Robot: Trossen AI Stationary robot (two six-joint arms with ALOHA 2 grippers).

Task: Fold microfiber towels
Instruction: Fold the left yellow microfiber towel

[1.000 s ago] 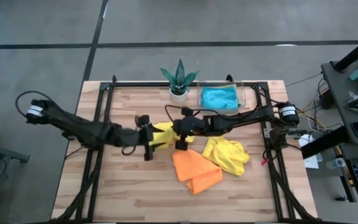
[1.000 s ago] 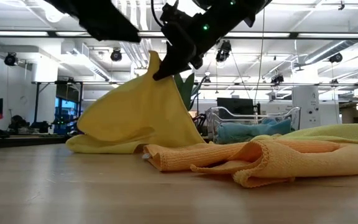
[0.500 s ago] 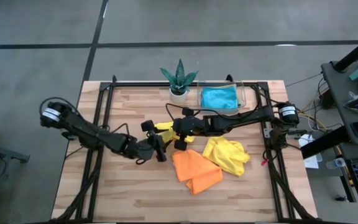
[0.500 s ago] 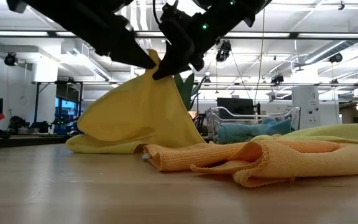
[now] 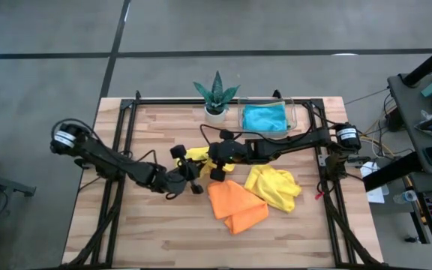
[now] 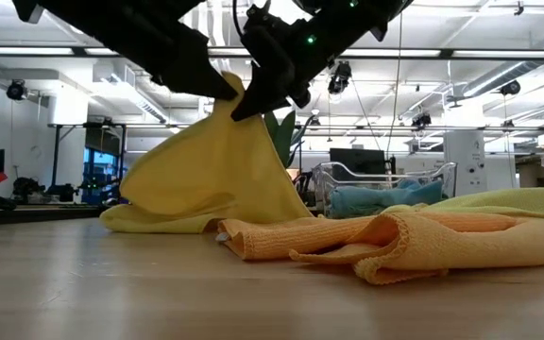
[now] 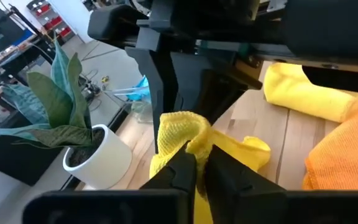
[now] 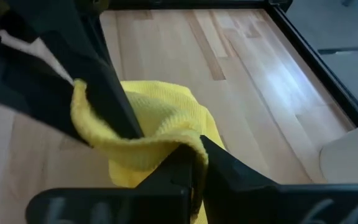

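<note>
A bright yellow towel [image 5: 199,155] is raised at the middle of the table, and both grippers are shut on its top [image 6: 236,94]. My left gripper [image 5: 193,175] reaches in from the left and my right gripper [image 5: 211,159] from the right. The towel's lower part [image 6: 159,219] lies on the table. Just in front of it lies a crumpled orange towel [image 5: 235,204], with a second yellow towel [image 5: 274,186] to its right. A blue towel [image 5: 265,118] lies in the clear tray at the back. My left gripper pinches a bunched fold [image 7: 197,144] at the top of the yellow towel between its two fingers, close beside the right gripper. The fold is lifted; the cloth falls slack from it to the table. How many layers it has cannot be told. My right gripper pinches the yellow towel's raised edge [image 8: 188,138] between its two fingers at the towel's peak [image 6: 244,90]. The fingers slant down from above. The cloth hangs below them in a slack tent, its lower part on the table.
A potted plant [image 5: 216,94] stands at the back centre, next to the clear tray [image 5: 295,112]. Black frame rails [image 5: 118,150] run along the table's left and right sides. Bare wood lies along the near edge [image 5: 163,240].
My left gripper has moved toward the table's right and a little toward the near edge, up to the raised top of the yellow towel, and has taken hold of it beside the right gripper. The right gripper and the towel have stayed as they were.
</note>
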